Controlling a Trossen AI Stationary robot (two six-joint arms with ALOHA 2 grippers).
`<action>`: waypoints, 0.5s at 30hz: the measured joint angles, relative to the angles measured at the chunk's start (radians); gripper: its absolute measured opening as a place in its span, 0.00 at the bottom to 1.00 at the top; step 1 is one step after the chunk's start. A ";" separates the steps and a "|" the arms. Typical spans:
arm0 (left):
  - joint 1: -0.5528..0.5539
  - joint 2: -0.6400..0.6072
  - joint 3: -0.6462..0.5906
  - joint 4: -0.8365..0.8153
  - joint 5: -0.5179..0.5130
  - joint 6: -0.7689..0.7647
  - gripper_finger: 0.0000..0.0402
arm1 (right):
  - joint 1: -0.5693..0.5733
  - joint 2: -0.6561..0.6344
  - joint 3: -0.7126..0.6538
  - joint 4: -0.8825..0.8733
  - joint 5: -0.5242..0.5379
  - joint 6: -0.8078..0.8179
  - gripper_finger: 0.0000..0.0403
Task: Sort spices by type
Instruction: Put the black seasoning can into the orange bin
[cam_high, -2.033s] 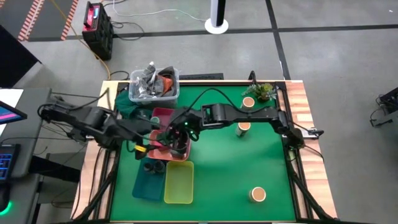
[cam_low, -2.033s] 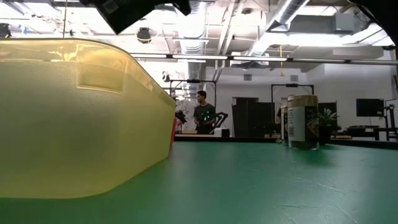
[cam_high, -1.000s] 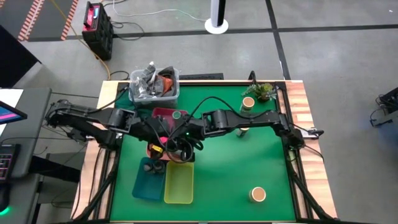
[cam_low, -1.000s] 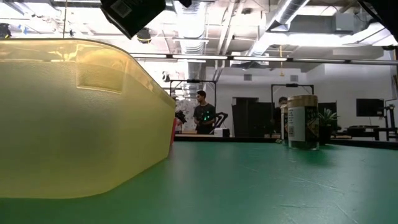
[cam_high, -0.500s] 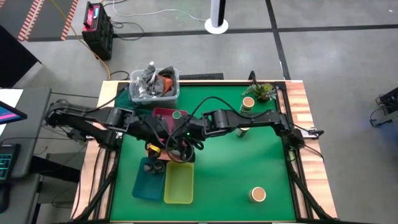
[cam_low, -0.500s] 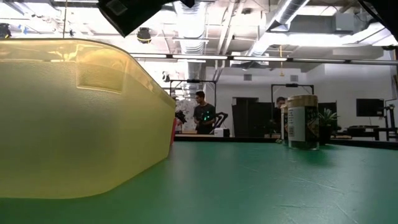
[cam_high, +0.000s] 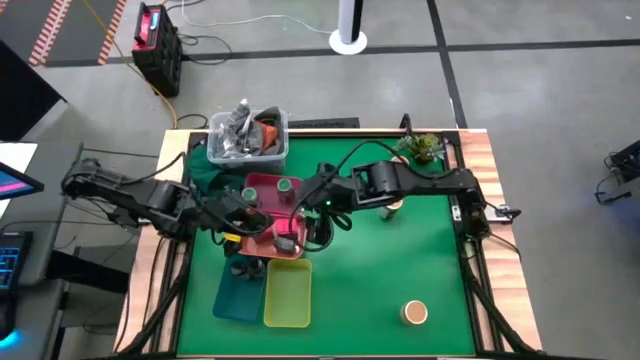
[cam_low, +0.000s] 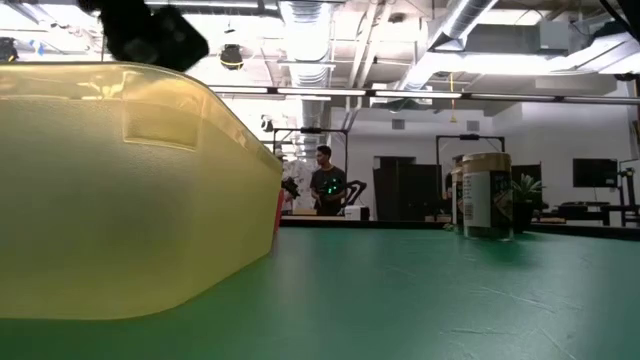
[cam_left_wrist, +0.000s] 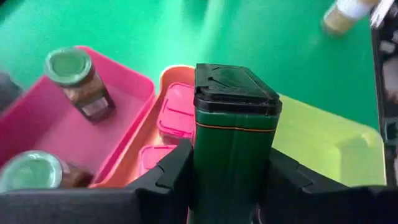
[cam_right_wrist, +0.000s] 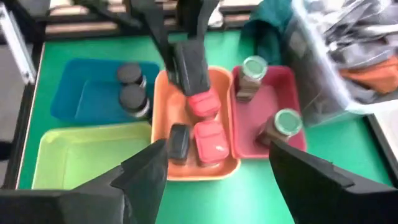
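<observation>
Claw fingers of the left arm (cam_left_wrist: 227, 180) were seen clamped on both sides of a dark green spice tin (cam_left_wrist: 233, 134) with a black flip lid, held upright above the salmon tray (cam_left_wrist: 171, 81). In the right wrist view the same tin (cam_right_wrist: 191, 67) was shown hanging over the pink boxes in that tray. The right claw (cam_right_wrist: 214, 168) was held well open with nothing between its fingers, above the near edge of the salmon tray (cam_right_wrist: 163, 171).

Two magenta-pink boxes (cam_right_wrist: 206, 121) and one small dark container (cam_right_wrist: 178, 140) were lying in the salmon tray. Two jars with green lids (cam_right_wrist: 253, 76) were standing in the pink tray (cam_right_wrist: 245, 146) beside it. Two small black jars (cam_right_wrist: 132, 90) were placed in the teal tray (cam_right_wrist: 81, 93). The yellow-green tray (cam_right_wrist: 81, 155) was beside the teal one.

On the green bench (cam_high: 400, 260), one tan-topped jar (cam_high: 414, 313) was standing well apart near the front, and a clear bin of clutter (cam_high: 248, 138) was set at the back.
</observation>
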 joint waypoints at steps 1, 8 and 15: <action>-0.013 -0.020 -0.043 0.045 -0.020 -0.029 0.33 | 0.001 -0.003 0.000 -0.001 0.009 0.007 0.76; -0.095 -0.098 -0.304 0.362 -0.146 -0.128 0.33 | 0.007 -0.003 -0.010 0.019 0.011 0.031 0.76; -0.160 -0.098 -0.413 0.437 -0.232 -0.154 0.33 | 0.019 -0.001 -0.023 0.008 0.013 0.056 0.76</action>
